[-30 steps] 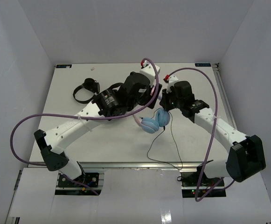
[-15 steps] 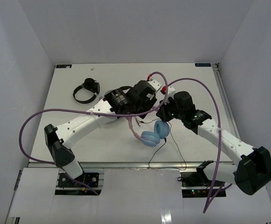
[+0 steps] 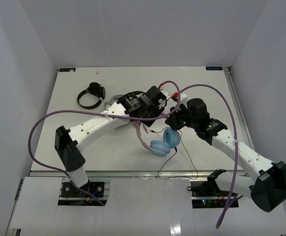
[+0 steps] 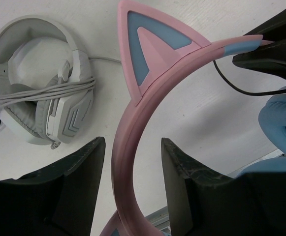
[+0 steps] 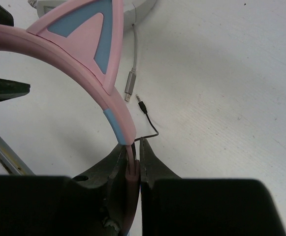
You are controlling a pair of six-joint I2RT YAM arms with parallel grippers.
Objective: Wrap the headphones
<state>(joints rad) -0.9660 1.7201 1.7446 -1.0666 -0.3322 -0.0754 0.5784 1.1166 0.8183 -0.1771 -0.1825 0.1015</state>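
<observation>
Near the middle of the table (image 3: pixel 206 88), the headphones (image 3: pixel 158 147) hang between both arms, blue ear cups low toward the near edge and pink headband arching up toward the left arm. The thin dark cable (image 3: pixel 182 162) trails off the cups in a loose loop on the table toward the near edge.

The left gripper (image 4: pixel 132 145) has its jaws spread. The headband runs between the two fingers (image 4: pixel 79 182) with a gap on each side, so there is no grasp, and a cat ear sticks up just past the fingertips.

The right gripper (image 5: pixel 133 147) is clamped tight on the headband's end, just below the same cat ear. The cable seems to run in beside the jaws there, but whether it is pinched is not clear. Its small plug (image 5: pixel 143 105) lies on the table near a grey plug (image 5: pixel 129 83).

Grey-white headphones (image 4: pixel 39 98) with their own cord wound round them lie flat beyond the left gripper. Small black headphones (image 3: pixel 91 94) sit well apart at the far left.
</observation>
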